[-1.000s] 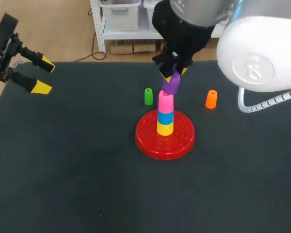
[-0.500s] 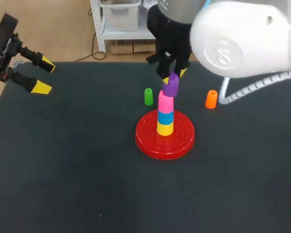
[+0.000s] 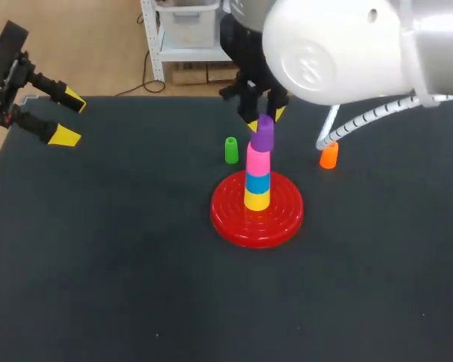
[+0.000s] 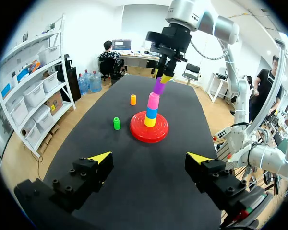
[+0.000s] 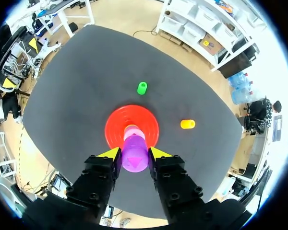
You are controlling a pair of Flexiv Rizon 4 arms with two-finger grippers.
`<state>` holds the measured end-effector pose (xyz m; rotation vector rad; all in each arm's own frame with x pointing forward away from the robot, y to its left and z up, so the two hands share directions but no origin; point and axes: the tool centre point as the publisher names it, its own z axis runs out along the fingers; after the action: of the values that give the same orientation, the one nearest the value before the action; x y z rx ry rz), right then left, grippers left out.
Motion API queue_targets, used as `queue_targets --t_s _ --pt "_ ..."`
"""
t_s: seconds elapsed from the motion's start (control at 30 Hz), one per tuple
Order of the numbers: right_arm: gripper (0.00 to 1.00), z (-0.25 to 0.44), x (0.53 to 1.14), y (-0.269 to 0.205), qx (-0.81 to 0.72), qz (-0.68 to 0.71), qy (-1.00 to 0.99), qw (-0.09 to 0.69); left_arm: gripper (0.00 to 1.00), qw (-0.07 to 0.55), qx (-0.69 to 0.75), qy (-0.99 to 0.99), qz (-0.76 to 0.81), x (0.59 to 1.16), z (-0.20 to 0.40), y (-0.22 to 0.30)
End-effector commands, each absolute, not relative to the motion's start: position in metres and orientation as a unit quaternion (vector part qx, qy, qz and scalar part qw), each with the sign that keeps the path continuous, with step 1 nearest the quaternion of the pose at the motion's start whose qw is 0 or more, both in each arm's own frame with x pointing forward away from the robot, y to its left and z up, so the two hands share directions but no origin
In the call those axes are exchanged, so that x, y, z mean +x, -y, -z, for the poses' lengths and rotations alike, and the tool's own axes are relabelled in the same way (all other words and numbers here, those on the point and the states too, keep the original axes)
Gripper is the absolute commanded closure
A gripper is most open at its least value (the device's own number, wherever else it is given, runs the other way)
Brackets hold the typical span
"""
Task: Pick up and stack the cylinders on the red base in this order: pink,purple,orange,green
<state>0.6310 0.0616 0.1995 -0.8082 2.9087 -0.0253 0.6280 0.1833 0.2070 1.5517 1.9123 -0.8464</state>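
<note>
The red base lies mid-table with a yellow, a blue and a pink cylinder stacked on its peg. My right gripper is shut on the purple cylinder, which hangs slightly tilted right over the pink one. The green cylinder stands left of the stack. The orange cylinder stands to the right. My left gripper stands open at the table's far left corner, holding nothing.
The right arm's large white housing hangs over the back right of the table, with a coiled cable near the orange cylinder. Black tabletop stretches in front of the base.
The right gripper has carried the purple cylinder a little left and more upright, lining it up over the pink one. The left arm has not moved.
</note>
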Motion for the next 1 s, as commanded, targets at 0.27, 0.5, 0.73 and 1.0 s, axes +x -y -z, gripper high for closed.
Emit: queue_targets --t_s 0.27,0.5,0.73,1.0 --pt "1.00 -0.195 0.635 -0.065 -0.259 0.006 -0.965 0.044 0.00 0.267 0.575 -0.707 0.313 0.628 -0.206 -0.184" --pt "1.00 -0.188 0.637 -0.061 -0.247 0.009 -0.968 0.034 0.00 0.267 0.575 -0.707 0.313 0.628 -0.206 -0.184" --pt "1.00 -0.187 0.638 -0.064 -0.243 0.004 -0.970 0.031 0.00 0.267 0.575 -0.707 0.313 0.628 -0.206 -0.184" --pt "1.00 -0.175 0.637 -0.065 -0.242 0.008 -0.970 0.010 0.00 0.267 0.575 -0.707 0.313 0.628 -0.206 -0.184"
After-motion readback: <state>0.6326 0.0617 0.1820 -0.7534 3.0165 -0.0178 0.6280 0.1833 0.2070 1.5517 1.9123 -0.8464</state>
